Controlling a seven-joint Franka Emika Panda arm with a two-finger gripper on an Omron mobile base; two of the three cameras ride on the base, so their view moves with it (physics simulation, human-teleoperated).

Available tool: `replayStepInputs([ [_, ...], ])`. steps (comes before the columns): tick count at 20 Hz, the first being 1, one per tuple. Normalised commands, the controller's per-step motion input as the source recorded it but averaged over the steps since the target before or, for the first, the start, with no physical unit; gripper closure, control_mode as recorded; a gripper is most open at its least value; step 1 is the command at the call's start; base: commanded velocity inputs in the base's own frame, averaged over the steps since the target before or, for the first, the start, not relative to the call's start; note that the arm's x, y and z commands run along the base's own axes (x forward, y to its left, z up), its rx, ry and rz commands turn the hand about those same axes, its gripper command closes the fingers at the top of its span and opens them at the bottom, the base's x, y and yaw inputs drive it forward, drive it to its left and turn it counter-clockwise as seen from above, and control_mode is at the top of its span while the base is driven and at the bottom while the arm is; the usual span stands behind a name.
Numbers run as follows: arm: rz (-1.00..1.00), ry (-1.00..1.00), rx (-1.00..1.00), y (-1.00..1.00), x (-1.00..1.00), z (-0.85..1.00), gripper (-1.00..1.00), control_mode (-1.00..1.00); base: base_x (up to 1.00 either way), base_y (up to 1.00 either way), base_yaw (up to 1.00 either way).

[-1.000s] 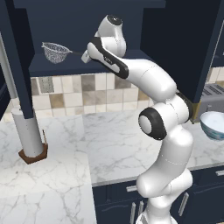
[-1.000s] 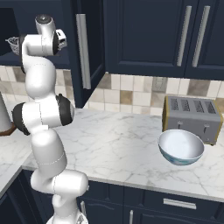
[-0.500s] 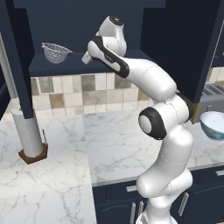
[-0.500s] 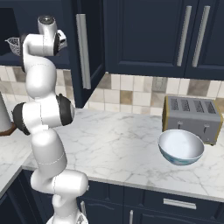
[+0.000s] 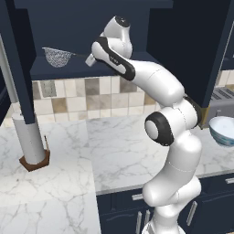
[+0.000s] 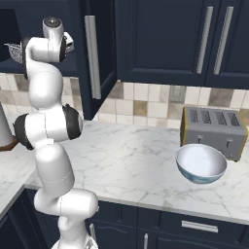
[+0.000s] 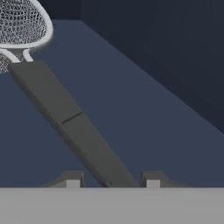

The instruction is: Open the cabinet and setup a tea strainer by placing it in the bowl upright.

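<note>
The dark navy wall cabinet (image 5: 91,27) stands open, one of its tall flat doors with a long silver bar handle (image 6: 92,56) swung out toward the room. On its shelf lies the tea strainer (image 5: 57,57), a round silver wire-mesh basket with a thin dark straight handle that points away from the basket toward the white arm's two-finger gripper (image 5: 90,59). Looking along the hand, the dark handle (image 7: 74,124) runs from the mesh basket (image 7: 19,22) down between the two dark fingertips (image 7: 72,178), with a gap showing on either side of it; I cannot tell whether the claw has it pinched or merely straddles it. Well away from the cabinet, down on the white marble counter (image 6: 131,165), sits the glossy pale bluish-white round bowl (image 6: 201,164), just in front of a silver toaster (image 6: 215,129). Below the cabinet's other side, a pale cylinder stands on a brown base (image 5: 32,146).
</note>
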Motion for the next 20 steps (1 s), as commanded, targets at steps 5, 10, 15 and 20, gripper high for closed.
replayStepInputs([
  [5, 0.0, -0.21, -0.01, 0.05, -0.01, 0.1, 1.0, -1.0, 0.0, 0.0, 0.0],
  [10, -0.03, -0.26, 0.0, 0.0, -0.15, 0.08, 1.0, -1.0, 0.0, 0.0, 0.0],
  [15, -0.07, -0.37, 0.0, 0.0, -0.3, 0.05, 1.0, -1.0, 0.0, 0.0, 0.0],
  [20, -0.14, -0.32, 0.02, 0.0, -0.53, 0.12, 1.0, -1.0, 0.0, 0.0, 0.0],
])
